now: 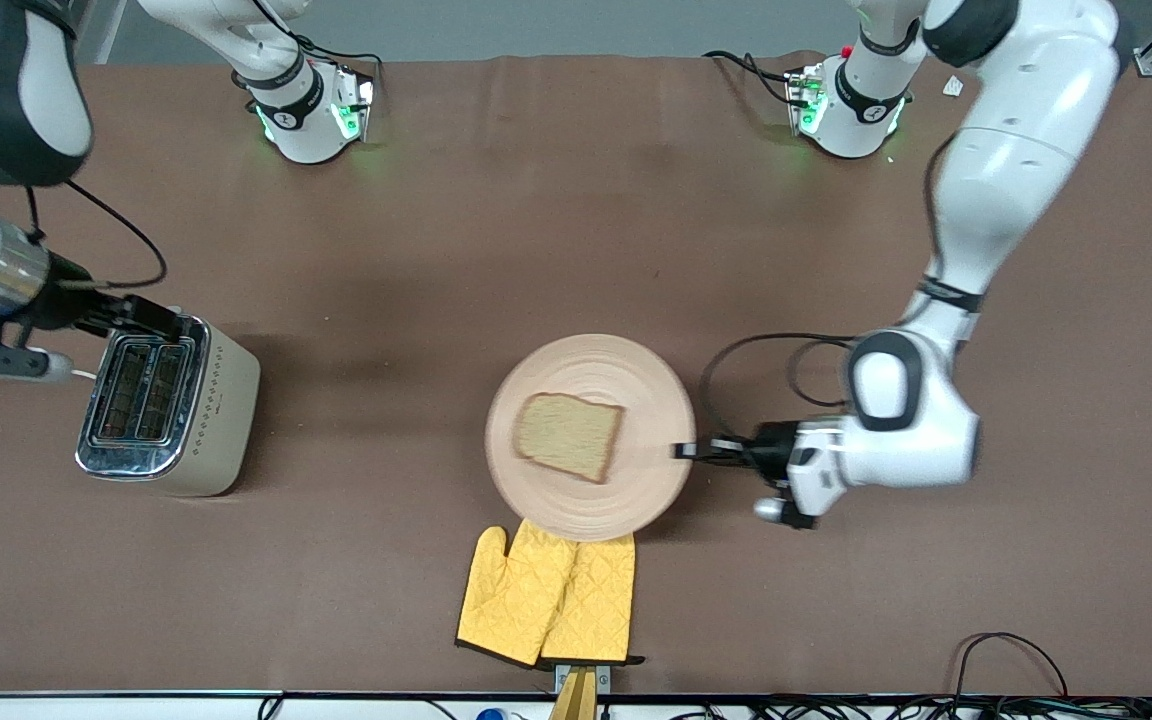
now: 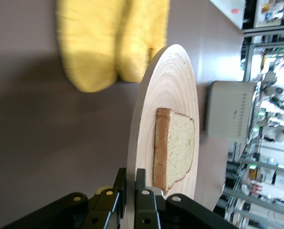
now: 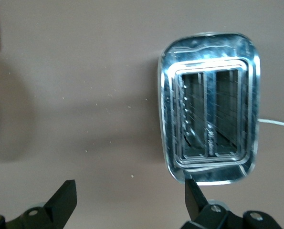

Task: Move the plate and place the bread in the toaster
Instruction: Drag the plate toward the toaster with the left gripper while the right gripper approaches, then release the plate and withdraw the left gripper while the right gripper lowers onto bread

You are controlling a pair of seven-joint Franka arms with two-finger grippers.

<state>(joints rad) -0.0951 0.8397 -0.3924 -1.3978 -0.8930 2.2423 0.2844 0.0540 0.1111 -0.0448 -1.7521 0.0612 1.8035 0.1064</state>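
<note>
Plate (image 1: pixel 591 370) rim sits between my left gripper's (image 1: pixel 684 451) jaws, which are clamped tight on the edge that faces the left arm's end of the table. In the left wrist view the two black fingers (image 2: pixel 142 193) pinch the thin wooden lip with no gap showing. The plate is raised off the table.

Bread (image 1: pixel 569 435) lies flat on the plate, nearer the middle than the rim, crust clear of my fingers. A bare band of wood runs all round the slice.

Plate's edge nearest the front camera overlaps the tips of a yellow oven mitt (image 1: pixel 548 597), which lies flat between the plate and the table's front edge.

Right gripper (image 3: pixel 130 198) hangs over the table just beside the toaster (image 1: pixel 168 405), jaws spread wide, nothing between them. In the right wrist view one finger tip stands at the chrome top's rim.

Toaster stands toward the right arm's end of the table, well apart from the plate. Both slots face up and are open; a white cord (image 3: pixel 276 123) leaves its long side.

Between toaster and plate lies bare brown table (image 1: pixel 376 430).
</note>
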